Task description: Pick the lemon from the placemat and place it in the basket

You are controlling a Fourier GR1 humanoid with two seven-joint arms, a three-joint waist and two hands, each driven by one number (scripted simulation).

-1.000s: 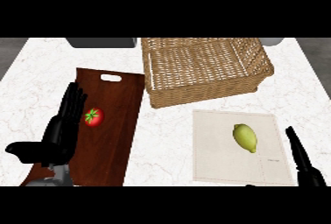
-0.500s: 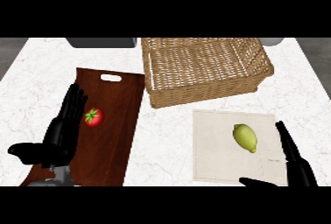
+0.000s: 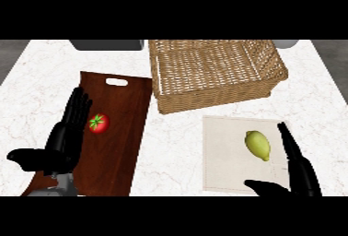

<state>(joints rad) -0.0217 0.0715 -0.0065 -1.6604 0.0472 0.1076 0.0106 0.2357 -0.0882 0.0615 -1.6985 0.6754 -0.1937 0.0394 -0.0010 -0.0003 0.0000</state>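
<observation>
A yellow-green lemon (image 3: 258, 145) lies on the pale square placemat (image 3: 224, 152) at the lower right of the counter. The wicker basket (image 3: 214, 71) stands behind it at the top centre, with nothing visible inside. My right hand (image 3: 296, 168) is open just right of the lemon, fingers straight and pointing away from me, thumb spread below the fruit; it does not touch it. My left hand (image 3: 62, 140) rests open at the left, fingers lying over the edge of the wooden board.
A dark wooden cutting board (image 3: 122, 138) with a handle slot lies left of centre, a red tomato (image 3: 98, 123) on it. A grey object (image 3: 108, 44) sits at the back edge left of the basket. White marble counter (image 3: 173, 152) shows between board and placemat.
My right hand has come up from the lower right edge and forward along the placemat's right side, its fingertips now past the lemon. The left hand, lemon and basket have stayed put.
</observation>
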